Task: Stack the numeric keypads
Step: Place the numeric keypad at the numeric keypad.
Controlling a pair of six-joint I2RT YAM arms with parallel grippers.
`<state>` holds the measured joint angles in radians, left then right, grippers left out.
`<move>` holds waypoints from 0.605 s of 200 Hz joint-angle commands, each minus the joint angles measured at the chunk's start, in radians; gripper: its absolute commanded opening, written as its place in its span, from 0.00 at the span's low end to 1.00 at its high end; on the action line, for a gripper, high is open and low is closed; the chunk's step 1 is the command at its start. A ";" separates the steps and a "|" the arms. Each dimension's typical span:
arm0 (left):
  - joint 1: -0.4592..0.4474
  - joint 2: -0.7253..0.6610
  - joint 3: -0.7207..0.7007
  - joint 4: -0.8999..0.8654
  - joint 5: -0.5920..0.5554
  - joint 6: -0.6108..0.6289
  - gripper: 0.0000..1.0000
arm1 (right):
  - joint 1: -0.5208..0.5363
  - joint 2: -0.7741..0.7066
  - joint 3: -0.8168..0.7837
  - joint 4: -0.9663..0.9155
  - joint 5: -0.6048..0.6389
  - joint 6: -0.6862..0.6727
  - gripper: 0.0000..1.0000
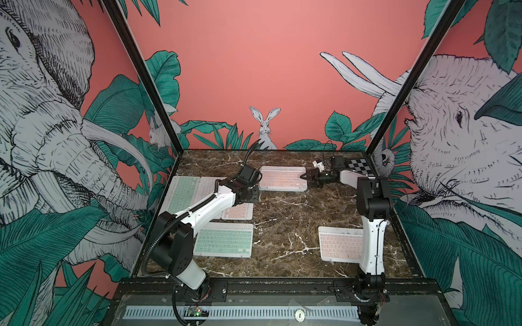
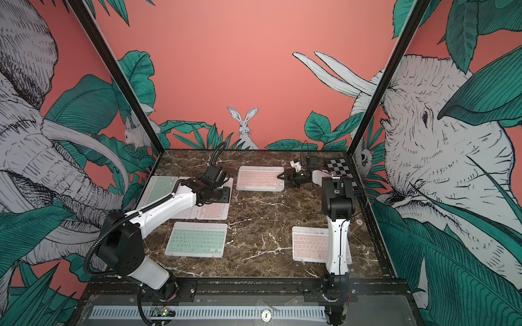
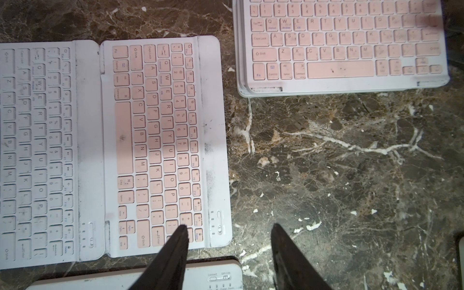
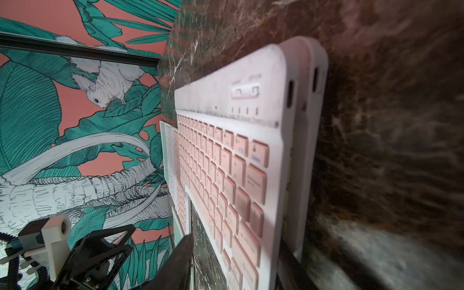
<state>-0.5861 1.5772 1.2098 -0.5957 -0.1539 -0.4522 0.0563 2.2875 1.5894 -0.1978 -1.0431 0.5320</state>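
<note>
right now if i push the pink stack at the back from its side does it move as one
Likely not: the stack shows staggered edges in the right wrist view, nothing locking the layers, so the top keypad may shear off. Each looks thin and rigid, lying flat. Low on the marble, tipping seems unlikely.

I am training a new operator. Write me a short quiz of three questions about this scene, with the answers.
1. True or false: the left gripper grips a keypad.
2. The checkered board lies at: A) the far right corner; B) the near left corner; C) the middle.
3. Which colour are the keys of the near right keypad?
Key: 1 false; 2 A; 3 pink.
</note>
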 commanded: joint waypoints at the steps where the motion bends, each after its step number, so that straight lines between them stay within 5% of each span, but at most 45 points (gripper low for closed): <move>1: 0.006 -0.013 -0.018 0.010 0.004 -0.010 0.55 | -0.010 -0.024 0.013 -0.078 0.090 -0.052 0.50; 121: 0.006 -0.035 -0.050 0.034 0.008 -0.011 0.55 | -0.010 -0.095 0.050 -0.205 0.226 -0.136 0.54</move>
<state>-0.5861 1.5764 1.1816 -0.5678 -0.1493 -0.4522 0.0509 2.2501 1.6020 -0.3405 -0.8738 0.4469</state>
